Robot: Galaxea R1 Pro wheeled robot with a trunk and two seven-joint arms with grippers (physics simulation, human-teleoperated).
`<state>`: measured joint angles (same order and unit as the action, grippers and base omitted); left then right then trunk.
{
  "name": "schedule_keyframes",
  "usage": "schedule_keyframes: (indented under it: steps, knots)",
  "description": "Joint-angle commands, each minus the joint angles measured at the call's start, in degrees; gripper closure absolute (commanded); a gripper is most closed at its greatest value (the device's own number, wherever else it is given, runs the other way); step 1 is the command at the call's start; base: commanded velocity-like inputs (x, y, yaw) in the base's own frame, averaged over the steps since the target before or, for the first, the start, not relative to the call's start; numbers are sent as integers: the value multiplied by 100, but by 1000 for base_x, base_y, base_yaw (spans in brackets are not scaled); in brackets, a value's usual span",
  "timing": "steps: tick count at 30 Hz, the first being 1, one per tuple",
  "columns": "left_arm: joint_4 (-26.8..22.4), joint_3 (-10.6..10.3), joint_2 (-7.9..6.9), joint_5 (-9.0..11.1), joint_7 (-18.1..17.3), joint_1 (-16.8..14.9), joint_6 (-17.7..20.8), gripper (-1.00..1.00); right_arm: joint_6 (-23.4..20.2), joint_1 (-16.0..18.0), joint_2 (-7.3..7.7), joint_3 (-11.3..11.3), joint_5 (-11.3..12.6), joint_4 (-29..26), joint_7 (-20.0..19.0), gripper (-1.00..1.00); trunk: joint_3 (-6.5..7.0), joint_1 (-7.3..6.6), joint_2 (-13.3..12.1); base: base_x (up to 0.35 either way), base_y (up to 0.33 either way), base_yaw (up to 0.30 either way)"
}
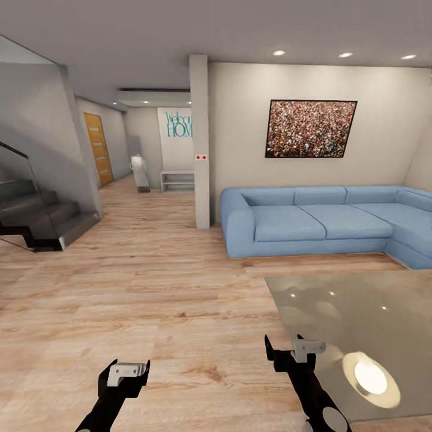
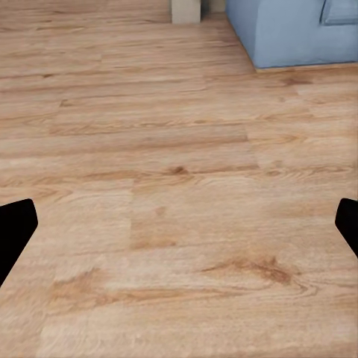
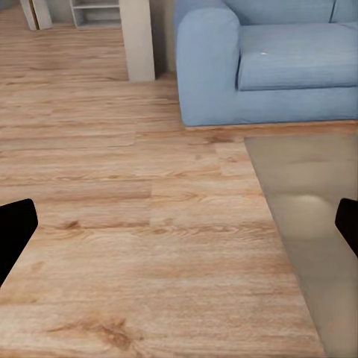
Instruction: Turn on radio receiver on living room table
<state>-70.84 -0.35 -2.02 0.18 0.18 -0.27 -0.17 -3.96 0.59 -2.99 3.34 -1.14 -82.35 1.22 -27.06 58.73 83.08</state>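
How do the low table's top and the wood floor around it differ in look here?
The table has a smooth, glossy grey top that mirrors ceiling lights as bright spots; the floor is warm light-brown wood with visible grain and plank seams. The table top is one unbroken sheet, while the floor is made of many boards. The right gripper hangs at the table's edge, the left gripper over the floor. Both surfaces are flat and level.

Even, bright light from recessed ceiling spots fills the room with barely any shadows, a round lamp glare sits on the glossy low table near its front edge, and both wrist views look soft and slightly blurred.
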Motion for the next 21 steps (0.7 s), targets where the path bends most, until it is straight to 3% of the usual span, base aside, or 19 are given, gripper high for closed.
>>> schedule_keyframes:
  steps: [1, 21]
  knots:
    - [0, 0, 0, 0, 0, 0, 0, -100, 0, 0, 0, 0, 0, 0, 0, -100, 0, 0, 0, 0, 0, -8]
    - [-3, 0, 0, 0, 0, -1, -1, -100, 0, -4, 0, 0, -1, 0, 1, -100, 0, 0, 0, 0, 0, -1]
